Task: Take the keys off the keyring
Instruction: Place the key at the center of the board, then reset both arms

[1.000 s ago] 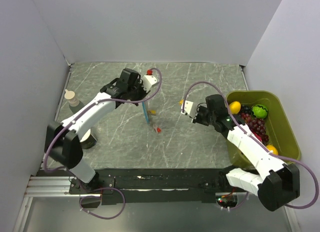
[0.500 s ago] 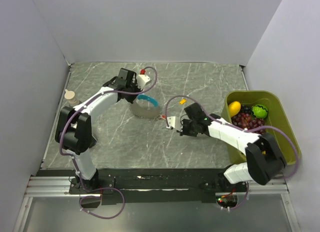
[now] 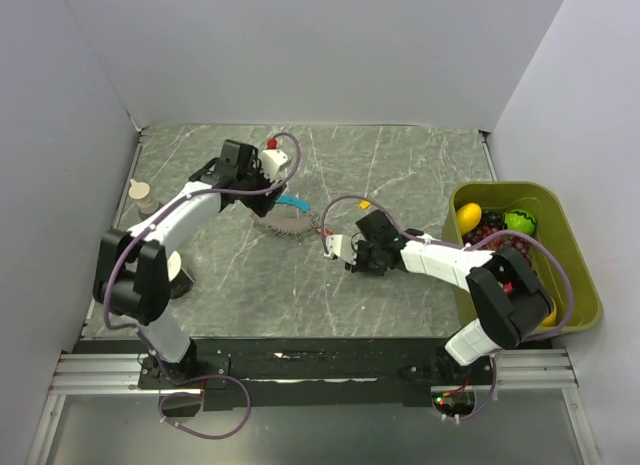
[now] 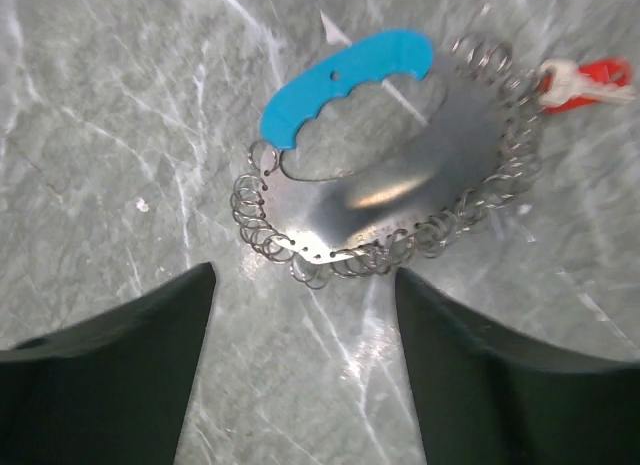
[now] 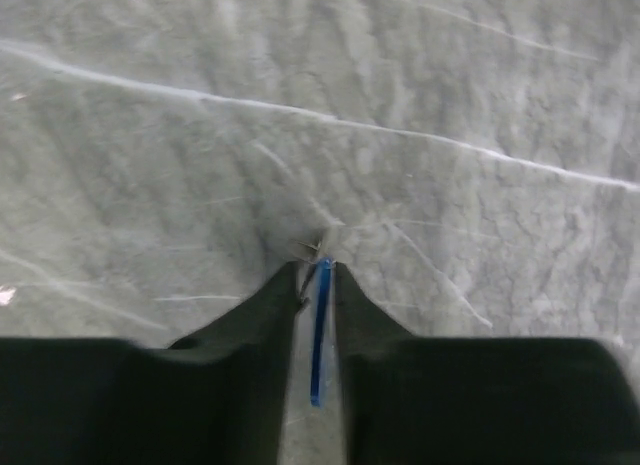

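Note:
The keyring [image 3: 283, 226], a silvery plate edged with wire links, lies flat on the table [image 3: 420, 175]. It fills the upper half of the left wrist view [image 4: 400, 185]. The light-blue strip [image 4: 345, 85] hangs on its far edge [image 3: 293, 201], and a red key [image 4: 600, 73] lies at its right end. My left gripper [image 3: 275, 180] hovers just behind the ring, open and empty [image 4: 302, 275]. An orange key [image 3: 365, 204] lies apart on the table. My right gripper [image 3: 330, 249] is low at the table; a blue key [image 5: 318, 330] stands edge-on between its slightly parted fingers [image 5: 317, 270].
A green bin [image 3: 585, 290] full of fruit stands at the right edge. A small bottle [image 3: 143, 195] and a dark round object [image 3: 178, 277] sit by the left wall. Purple cables loop over both arms.
The left gripper has opened and let the keyring drop flat, then drawn back left. The right gripper has come left and down, and its jaws have parted around the blue key.

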Robot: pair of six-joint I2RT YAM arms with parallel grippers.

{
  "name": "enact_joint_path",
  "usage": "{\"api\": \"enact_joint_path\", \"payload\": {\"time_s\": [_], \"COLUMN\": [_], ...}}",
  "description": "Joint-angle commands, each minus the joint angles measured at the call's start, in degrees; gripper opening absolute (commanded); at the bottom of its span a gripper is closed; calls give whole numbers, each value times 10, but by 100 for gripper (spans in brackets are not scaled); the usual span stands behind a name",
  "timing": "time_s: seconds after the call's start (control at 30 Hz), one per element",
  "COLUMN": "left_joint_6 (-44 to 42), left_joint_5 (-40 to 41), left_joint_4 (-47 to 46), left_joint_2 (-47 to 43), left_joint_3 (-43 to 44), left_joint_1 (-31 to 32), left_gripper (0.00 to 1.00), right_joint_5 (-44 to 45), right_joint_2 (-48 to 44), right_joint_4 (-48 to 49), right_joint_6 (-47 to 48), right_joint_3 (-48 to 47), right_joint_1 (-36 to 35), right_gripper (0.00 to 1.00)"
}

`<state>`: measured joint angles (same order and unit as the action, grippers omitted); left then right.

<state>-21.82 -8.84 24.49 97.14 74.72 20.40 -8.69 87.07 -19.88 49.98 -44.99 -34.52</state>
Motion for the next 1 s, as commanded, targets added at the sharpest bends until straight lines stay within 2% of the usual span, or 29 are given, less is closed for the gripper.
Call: {"api": "enact_joint_path", "payload": {"time_s": [0.0, 0.03, 0.07, 0.1, 0.17, 0.2, 0.37, 0.47, 0.5, 0.6, 0.63, 0.67, 0.77, 0.97], "left_joint_6": [20, 22, 24, 28, 32, 34, 32, 44, 53, 90, 99, 110, 131, 149], "left_joint_5": [-37, -46, -49, -52, -61, -64, -91, -102, -93, -71, -71, -60, -20, 0], "left_joint_4": [-18, -16, -12, -10, -9, -10, -8, -18, -28, -102, -108, -103, -130, -168], "left_joint_2": [-82, -101, -111, -121, -156, -170, -263, -312, -326, -397, -410, -412, -436, -470], "left_joint_3": [-3, -4, -5, -9, -15, -26, -58, -74, -89, -138, -138, -128, -138, -199], "left_joint_1": [-5, -5, -5, -5, -5, -6, -19, -31, -33, -54, -62, -76, -100, -153], "left_gripper": [83, 97, 96, 96, 96, 96, 96, 96, 96, 96, 96, 96, 96, 96], "right_joint_5": [32, 31, 32, 34, 36, 37, 19, -17, 2, 65, 114, 133, 179, 255], "right_joint_2": [-42, -50, -65, -72, -102, -116, -262, -346, -369, -475, -505, -563, -651, -736], "right_joint_4": [41, 42, 40, 38, 25, 19, -16, -82, -87, -36, 12, 38, 104, 176], "right_joint_6": [-11, -11, -11, -13, -15, -15, -35, -53, -65, -106, -123, -131, -157, -216], "right_joint_3": [2, 4, 3, 4, 0, -1, -18, -52, -56, -34, -7, 9, 46, 104], "right_joint_1": [-1, 0, 1, 2, 7, 9, 60, 101, 104, 111, 110, 111, 142, 204], "right_gripper": [47, 50, 54, 64, 75, 99, 100, 100, 100, 100, 100, 100, 100, 100]}}
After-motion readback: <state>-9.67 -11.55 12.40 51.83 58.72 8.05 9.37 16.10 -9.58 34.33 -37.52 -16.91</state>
